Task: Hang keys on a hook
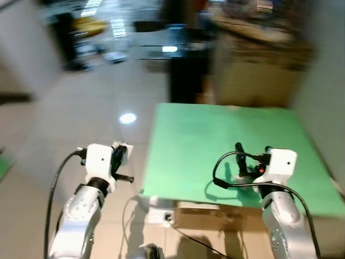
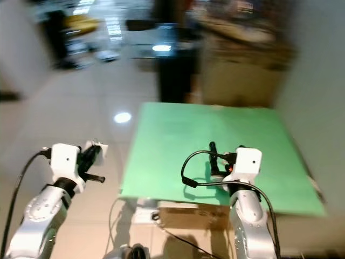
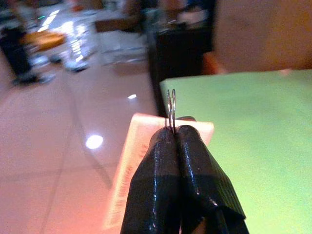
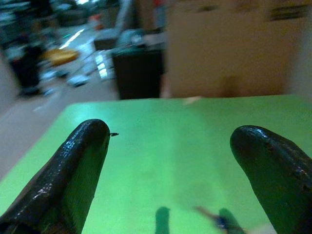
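My left gripper (image 1: 122, 155) is held up over the floor, just left of the green table (image 1: 215, 140). In the left wrist view its fingers (image 3: 161, 161) are shut on a thin metal key ring (image 3: 171, 108), with a pale tag (image 3: 141, 146) hanging behind them. My right gripper (image 1: 252, 154) hovers over the table's near right part. Its black fingers (image 4: 80, 161) stand wide open with nothing between them, and the green top (image 4: 170, 126) shows in the gap. The head views are blurred.
A dark cabinet (image 1: 186, 75) and a big cardboard box (image 1: 259, 70) stand behind the table. Under the table's front edge sit a cardboard box (image 1: 207, 216) and a white power strip (image 1: 156, 216). Glossy tiled floor (image 1: 81, 118) spreads to the left.
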Available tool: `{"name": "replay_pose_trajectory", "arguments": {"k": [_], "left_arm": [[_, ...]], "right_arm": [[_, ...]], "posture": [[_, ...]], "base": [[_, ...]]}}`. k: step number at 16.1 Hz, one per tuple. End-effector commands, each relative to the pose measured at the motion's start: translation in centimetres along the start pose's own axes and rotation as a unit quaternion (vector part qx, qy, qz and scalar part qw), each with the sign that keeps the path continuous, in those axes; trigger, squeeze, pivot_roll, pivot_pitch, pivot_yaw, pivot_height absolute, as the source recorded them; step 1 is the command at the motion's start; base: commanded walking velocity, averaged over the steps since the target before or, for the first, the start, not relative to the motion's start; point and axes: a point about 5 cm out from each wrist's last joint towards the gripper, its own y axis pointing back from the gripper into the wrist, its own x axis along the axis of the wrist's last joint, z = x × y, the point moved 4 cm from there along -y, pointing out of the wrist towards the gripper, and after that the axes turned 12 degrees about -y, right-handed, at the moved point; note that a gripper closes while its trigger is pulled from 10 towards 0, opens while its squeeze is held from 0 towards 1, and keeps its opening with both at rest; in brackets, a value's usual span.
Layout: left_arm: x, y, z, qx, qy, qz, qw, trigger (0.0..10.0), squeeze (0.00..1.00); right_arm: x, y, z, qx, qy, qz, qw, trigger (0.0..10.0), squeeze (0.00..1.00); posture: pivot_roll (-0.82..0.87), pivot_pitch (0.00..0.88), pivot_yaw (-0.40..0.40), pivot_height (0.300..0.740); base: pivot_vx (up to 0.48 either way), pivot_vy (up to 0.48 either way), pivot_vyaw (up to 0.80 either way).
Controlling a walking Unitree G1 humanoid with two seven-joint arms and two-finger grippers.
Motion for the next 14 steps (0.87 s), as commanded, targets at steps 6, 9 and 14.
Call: {"name": "replay_pose_trajectory", "arguments": {"k": [6,9,14], "left_arm": [[2.7,-3.4,-0.4,0.044,0.002,0.038,0.998,10.0,0.00],[1.6,-3.5,-0.9,0.065,0.014,0.010,0.998,10.0,0.00],[0.2,-3.0,0.4,0.026,-0.028,-0.007,0.999,10.0,0.00]], "right_arm": [[-1.4,-1.2,-0.9,0.018,-0.025,-0.028,0.999,10.0,0.22],[-1.3,-1.2,-0.8,0.025,-0.022,-0.028,0.999,10.0,0.22],[-1.8,-0.4,-0.6,0.035,-0.002,-0.037,0.999,10.0,0.23]], "posture": [[-0.06,0.000,0.031,0.731],[-0.07,0.000,0.039,0.731],[-0.08,0.000,0.051,0.731]], "base": [[0.000,0.000,0.55],[0.000,-0.160,0.51],[0.000,-0.096,0.50]]}}
